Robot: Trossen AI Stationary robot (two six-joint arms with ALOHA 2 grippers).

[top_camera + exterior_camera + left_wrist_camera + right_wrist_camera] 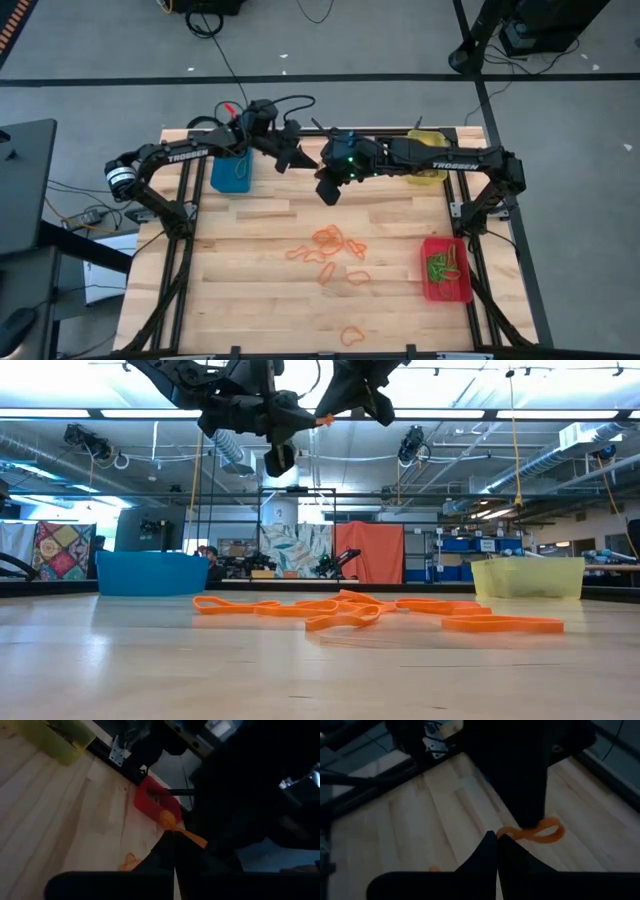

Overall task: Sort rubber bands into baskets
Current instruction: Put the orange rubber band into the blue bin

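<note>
Both grippers, left (300, 158) and right (328, 190), pinching one orange band (540, 831) aloft.

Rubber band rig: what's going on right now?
Both arms are raised over the back of the table, meeting mid-air between the blue basket and the yellow basket. The left gripper and right gripper are both shut, with one orange band pinched between them, apparently a handover. A cluster of orange bands lies loose mid-table and another sits near the front edge. The red basket already holds green bands.
</note>
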